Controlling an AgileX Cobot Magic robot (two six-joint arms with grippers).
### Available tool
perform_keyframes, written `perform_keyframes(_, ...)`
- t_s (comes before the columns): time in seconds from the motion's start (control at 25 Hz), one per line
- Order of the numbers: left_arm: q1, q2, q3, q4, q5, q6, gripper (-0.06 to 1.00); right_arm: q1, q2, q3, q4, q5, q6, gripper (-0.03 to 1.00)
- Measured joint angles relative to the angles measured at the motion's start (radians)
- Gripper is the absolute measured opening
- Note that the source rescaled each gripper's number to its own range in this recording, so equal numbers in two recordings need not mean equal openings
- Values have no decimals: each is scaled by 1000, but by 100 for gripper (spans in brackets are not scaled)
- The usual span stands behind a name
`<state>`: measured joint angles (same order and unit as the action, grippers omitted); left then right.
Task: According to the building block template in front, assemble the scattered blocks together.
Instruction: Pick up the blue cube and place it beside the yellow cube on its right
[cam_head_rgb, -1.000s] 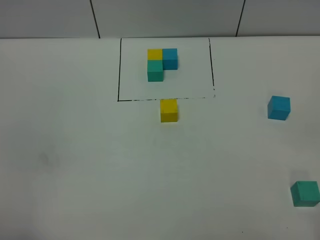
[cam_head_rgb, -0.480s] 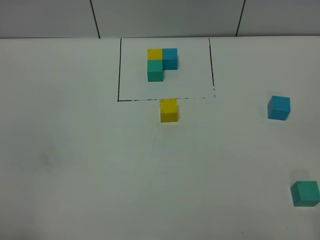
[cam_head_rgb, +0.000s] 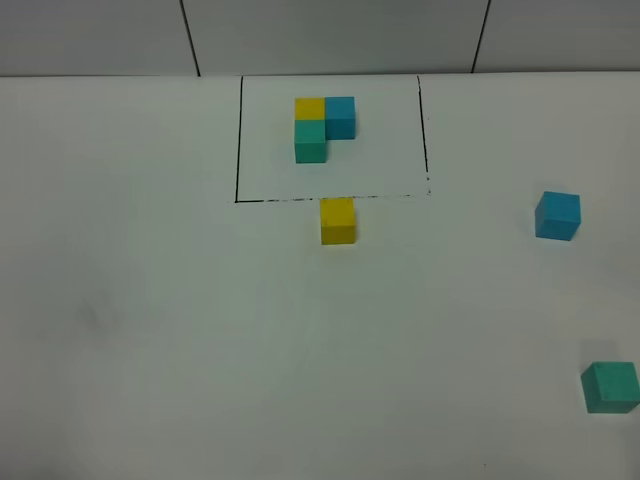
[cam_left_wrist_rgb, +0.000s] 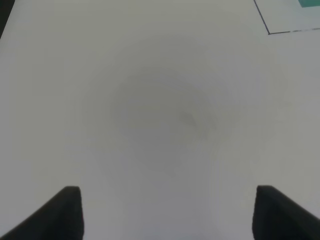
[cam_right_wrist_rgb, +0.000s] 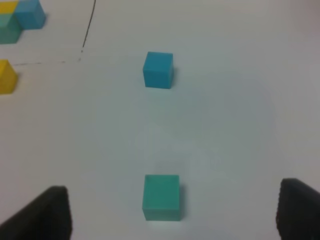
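As both arms hung over the white table (cam_head_rgb: 150, 330), wrists tilted downward, neither held anything. Left gripper (cam_left_wrist_rgb: 170, 215): jaws stood apart over bare tabletop. Right gripper (cam_right_wrist_rgb: 173, 229): jaws stood apart above the green cube (cam_right_wrist_rgb: 161, 197), blue cube (cam_right_wrist_rgb: 158, 70) well beyond. Yellow cube (cam_head_rgb: 338, 220) sat just outside the black frame (cam_head_rgb: 238, 140); template (cam_head_rgb: 322, 128) lay inside.

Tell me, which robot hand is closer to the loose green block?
Right. The green block sits just ahead of the right gripper, which is open. The left gripper faces only table by the black frame; the block is outside its view.
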<state>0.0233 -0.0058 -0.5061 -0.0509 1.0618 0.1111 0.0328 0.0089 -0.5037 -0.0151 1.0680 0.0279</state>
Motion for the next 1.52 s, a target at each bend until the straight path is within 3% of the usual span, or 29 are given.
perform_keyframes(0.8,0,0,0,0,0,0,62,0,4,0,1,0,-1,67)
perform_keyframes(0.96,0,0,0,0,0,0,62,0,84,-8,47,5,0,69)
perform_keyframes(1.08,0,0,0,0,0,0,62,0,234,-30,92,-18,0,77)
perform_keyframes(1.24,0,0,0,0,0,0,62,0,529,-89,93,-87,-1,95)
perform_keyframes(1.52,0,1,0,0,0,0,62,0,1154,-288,91,-265,-4,100)
